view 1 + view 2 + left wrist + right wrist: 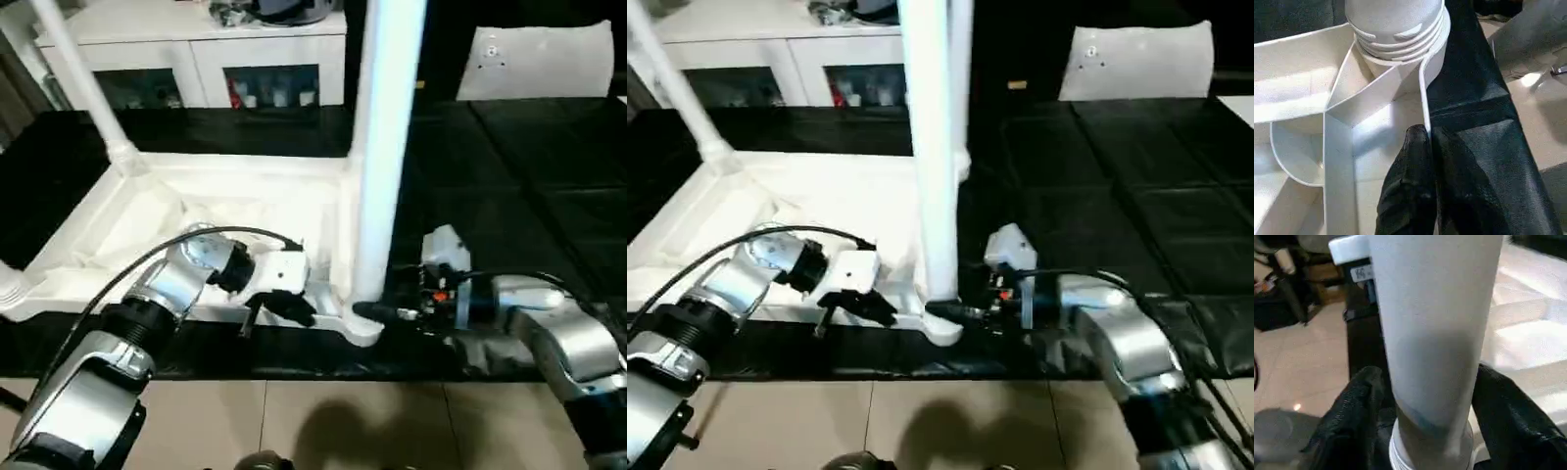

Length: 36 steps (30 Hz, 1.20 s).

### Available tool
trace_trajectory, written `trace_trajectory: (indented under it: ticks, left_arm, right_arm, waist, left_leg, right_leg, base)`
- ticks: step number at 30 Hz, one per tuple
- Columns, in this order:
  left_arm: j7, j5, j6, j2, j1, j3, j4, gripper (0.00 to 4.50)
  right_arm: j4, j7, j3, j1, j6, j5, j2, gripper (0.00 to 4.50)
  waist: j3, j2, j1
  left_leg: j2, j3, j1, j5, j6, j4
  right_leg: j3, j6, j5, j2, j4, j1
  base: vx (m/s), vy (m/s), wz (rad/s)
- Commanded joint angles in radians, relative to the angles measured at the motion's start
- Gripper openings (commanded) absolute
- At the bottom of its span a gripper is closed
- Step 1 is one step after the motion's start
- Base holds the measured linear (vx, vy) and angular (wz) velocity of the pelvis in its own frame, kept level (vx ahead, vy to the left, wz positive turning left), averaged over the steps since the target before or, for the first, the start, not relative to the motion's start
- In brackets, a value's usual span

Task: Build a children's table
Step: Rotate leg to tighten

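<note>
A white plastic tabletop [235, 211] lies upside down on a black mat [509, 196], ribbed underside up, so that its round corner sockets face upward to receive legs; one long white leg [387, 147] stands upright in the socket at the tabletop's near right corner, and a second leg [83, 83] rises, leaning, from the far left corner, and a third stands at the far right corner; a short white stub at the near left corner may be a fourth, but it is cut off by the frame. The left gripper [284, 305] is clenched on the raised rim [1424, 105] of the tabletop's near edge, just beside the near right socket, the rim's thin wall pinched between its black fingers [1410, 161]; this grip probably steadies the tabletop while the leg is worked. The right gripper [377, 313] reaches in low from the right, its fingers [1508, 421] standing on either side of the leg's base just above the socket collar; the jaws straddle the tube and seem about to clasp it, though it is hard to see whether they press on it yet. The tops of the three legs run out of view, so their full length cannot be judged; how deeply the near leg sits in its socket is hidden by the collar; a white cabinet [196, 44] stands beyond the mat's far edge.
</note>
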Motion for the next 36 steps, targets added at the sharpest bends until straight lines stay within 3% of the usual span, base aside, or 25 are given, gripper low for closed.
trace_trajectory:
  ticks: [1,6,7,8,9,13,14,18,22,23,24,25,26,27,28,29,30,31,32,33,34,35,36]
  left_arm:
    - [-0.030,0.020,-0.013,-0.004,0.001,-0.030,-0.022,0.00]
    - [-0.035,0.014,0.005,0.000,0.008,-0.033,-0.046,0.00]
    - [-0.038,0.013,0.007,0.004,0.008,-0.034,-0.048,0.00]
    - [-0.041,0.012,0.008,0.007,0.007,-0.035,-0.049,0.00]
    - [-0.044,0.014,0.006,0.010,0.006,-0.037,-0.048,0.00]
    - [-0.049,0.017,0.006,0.010,0.001,-0.039,-0.038,0.00]
    - [-0.048,0.016,0.008,0.010,0.001,-0.039,-0.038,0.00]
    - [-0.042,0.007,0.025,0.004,0.000,-0.033,-0.028,0.00]
    - [0.036,0.013,0.072,-0.023,-0.021,-0.008,0.020,0.00]
    - [0.090,0.012,0.110,-0.044,-0.036,0.012,0.048,0.00]
    - [0.140,0.014,0.133,-0.063,-0.049,0.028,0.075,0.00]
    - [0.168,0.013,0.144,-0.073,-0.056,0.038,0.089,0.00]
    - [0.243,0.010,0.183,-0.097,-0.076,0.065,0.119,0.00]
    - [0.277,0.005,0.212,-0.109,-0.088,0.079,0.134,0.00]
    - [0.277,0.005,0.212,-0.109,-0.088,0.079,0.134,0.00]
    - [0.374,-0.005,0.268,-0.144,-0.120,0.116,0.170,0.00]
    - [0.376,-0.006,0.270,-0.144,-0.121,0.117,0.171,0.00]
    - [0.396,-0.011,0.289,-0.154,-0.130,0.126,0.180,0.00]
    - [0.435,-0.010,0.304,-0.166,-0.143,0.136,0.195,0.00]
    - [0.492,-0.012,0.325,-0.186,-0.162,0.152,0.219,0.00]
    - [0.514,-0.014,0.337,-0.198,-0.173,0.160,0.232,0.00]
    - [0.514,-0.014,0.337,-0.198,-0.173,0.160,0.232,0.00]
    - [0.546,-0.021,0.340,-0.213,-0.186,0.174,0.246,0.00]
  right_arm:
    - [0.004,0.039,0.030,-0.010,-0.011,-0.004,-0.004,2.49]
    - [0.032,0.078,0.041,-0.019,-0.021,-0.004,-0.011,2.06]
    - [0.039,0.086,0.043,-0.021,-0.024,-0.004,-0.012,1.99]
    - [0.045,0.092,0.044,-0.022,-0.027,-0.005,-0.013,1.97]
    - [0.045,0.102,0.045,-0.022,-0.017,0.001,-0.015,1.95]
    - [0.049,0.124,0.044,-0.024,0.004,0.015,-0.016,1.93]
    - [0.049,0.129,0.045,-0.023,0.010,0.019,-0.015,1.93]
    - [0.028,0.131,0.044,-0.008,0.048,0.049,-0.003,1.93]
    - [-0.024,0.087,0.023,0.041,0.092,0.082,0.019,1.93]
    - [-0.054,0.034,0.008,0.070,0.102,0.086,0.042,1.93]
    - [-0.078,-0.017,-0.001,0.096,0.102,0.080,0.063,1.93]
    - [-0.093,-0.060,-0.006,0.111,0.107,0.072,0.081,1.93]
    - [-0.124,-0.174,-0.008,0.137,0.133,0.038,0.127,1.93]
    - [-0.131,-0.254,-0.009,0.146,0.148,0.006,0.161,1.93]
    - [-0.131,-0.254,-0.009,0.146,0.148,0.006,0.161,1.93]
    - [-0.136,-0.413,-0.027,0.148,0.206,-0.030,0.249,1.93]
    - [-0.136,-0.416,-0.028,0.147,0.207,-0.030,0.251,1.93]
    - [-0.134,-0.458,-0.035,0.141,0.218,-0.037,0.279,1.93]
    - [-0.127,-0.512,-0.050,0.128,0.239,-0.044,0.317,1.93]
    - [-0.103,-0.610,-0.075,0.099,0.267,-0.062,0.383,1.93]
    - [-0.091,-0.663,-0.088,0.082,0.282,-0.069,0.417,1.93]
    - [-0.091,-0.663,-0.088,0.082,0.282,-0.070,0.417,1.93]
    - [-0.073,-0.730,-0.098,0.061,0.294,-0.085,0.450,1.93]
  waist:
    - [-0.071,-0.016,-0.003]
    - [-0.073,-0.016,0.003]
    - [-0.073,-0.003,0.004]
    - [-0.073,-0.011,0.002]
    - [-0.074,-0.006,0.003]
    - [-0.074,-0.008,0.003]
    - [-0.074,-0.002,0.004]
    - [-0.073,-0.002,0.002]
    - [-0.072,0.001,0.002]
    - [-0.069,0.000,0.007]
    - [-0.066,0.005,0.008]
    - [-0.054,0.001,0.006]
    - [-0.044,0.004,-0.003]
    - [-0.033,0.009,-0.018]
    - [-0.033,0.009,-0.018]
    - [-0.023,0.023,-0.060]
    - [-0.019,0.044,-0.067]
    - [-0.035,0.055,-0.045]
    - [-0.039,0.049,-0.008]
    - [-0.047,0.013,-0.045]
    - [-0.053,-0.018,-0.055]
    - [-0.056,-0.021,-0.035]
    - [-0.049,-0.004,-0.039]
  left_leg:
    - [0.113,-0.054,0.024,-0.184,0.049,-0.077]
    - [0.112,-0.054,0.021,-0.186,0.045,-0.077]
    - [0.112,-0.056,0.021,-0.188,0.044,-0.076]
    - [0.113,-0.055,0.021,-0.195,0.044,-0.078]
    - [0.113,-0.056,0.021,-0.196,0.042,-0.077]
    - [0.113,-0.056,0.021,-0.204,0.043,-0.078]
    - [0.113,-0.056,0.022,-0.210,0.039,-0.077]
    - [0.114,-0.057,0.024,-0.230,0.029,-0.080]
    - [0.114,-0.055,0.028,-0.239,0.024,-0.080]
    - [0.113,-0.055,0.030,-0.257,0.021,-0.082]
    - [0.113,-0.054,0.033,-0.269,0.018,-0.083]
    - [0.109,-0.053,0.046,-0.334,-0.001,-0.085]
    - [0.099,-0.057,0.064,-0.414,-0.026,-0.081]
    - [0.092,-0.064,0.087,-0.497,-0.048,-0.072]
    - [0.092,-0.064,0.087,-0.497,-0.048,-0.072]
    - [0.092,-0.076,0.116,-0.619,-0.073,-0.064]
    - [0.113,-0.083,0.113,-0.708,-0.084,-0.087]
    - [0.165,-0.111,-0.031,-0.832,-0.115,-0.206]
    - [0.130,-0.042,-0.002,-0.870,-0.128,-0.245]
    - [0.098,-0.041,0.059,-0.767,-0.126,-0.196]
    - [0.040,-0.077,0.111,-0.418,-0.132,0.011]
    - [0.045,-0.110,0.015,-0.068,-0.058,0.022]
    - [0.063,-0.104,-0.011,-0.012,-0.045,-0.051]
  right_leg:
    - [0.079,-0.143,-0.290,-0.103,-0.068,0.049]
    - [0.079,-0.157,-0.272,-0.107,-0.063,0.052]
    - [0.078,-0.156,-0.270,-0.106,-0.063,0.051]
    - [0.078,-0.156,-0.263,-0.104,-0.065,0.051]
    - [0.078,-0.159,-0.259,-0.104,-0.063,0.052]
    - [0.078,-0.164,-0.255,-0.103,-0.063,0.053]
    - [0.077,-0.162,-0.263,-0.104,-0.065,0.052]
    - [0.078,-0.161,-0.271,-0.102,-0.068,0.052]
    - [0.079,-0.161,-0.273,-0.101,-0.070,0.050]
    - [0.078,-0.150,-0.316,-0.103,-0.077,0.050]
    - [0.079,-0.141,-0.340,-0.101,-0.082,0.046]
    - [0.076,-0.118,-0.445,-0.100,-0.100,0.037]
    - [0.062,-0.076,-0.598,-0.101,-0.121,0.033]
    - [0.035,-0.024,-0.715,-0.095,-0.149,0.024]
    - [0.035,-0.024,-0.715,-0.095,-0.149,0.024]
    - [-0.033,0.050,-0.750,-0.069,-0.185,0.025]
    - [-0.055,0.048,-0.699,-0.054,-0.168,0.037]
    - [0.029,-0.006,-0.340,-0.037,0.117,0.161]
    - [0.046,-0.016,-0.216,0.004,0.140,0.101]
    - [0.094,-0.019,-0.325,-0.016,0.094,0.073]
    - [0.146,-0.099,-0.737,-0.178,-0.088,0.003]
    - [0.169,-0.093,-0.710,-0.198,-0.081,0.077]
    - [0.123,-0.103,-0.544,-0.124,-0.056,0.078]
  base:
    - [0.000,0.000,0.00]
    - [0.000,0.000,0.00]
    - [0.000,0.000,0.00]
    - [0.000,0.000,0.00]
    - [0.000,0.000,0.00]
    - [0.000,0.000,0.00]
    - [0.000,0.000,0.00]
    - [0.000,0.000,0.00]
    - [0.000,0.000,0.00]
    - [0.000,0.000,0.00]
    - [0.000,0.000,0.00]
    - [0.000,0.000,0.00]
    - [0.000,0.000,0.00]
    - [0.000,0.000,0.00]
    - [-0.056,0.004,0.03]
    - [-0.056,0.004,0.03]
    - [-0.068,0.015,0.03]
    - [-0.128,0.018,0.11]
    - [-0.128,0.018,0.11]
    - [-0.026,-0.040,0.18]
    - [0.046,-0.067,-0.12]
    - [0.046,-0.067,-0.12]
    - [0.018,-0.020,-0.32]
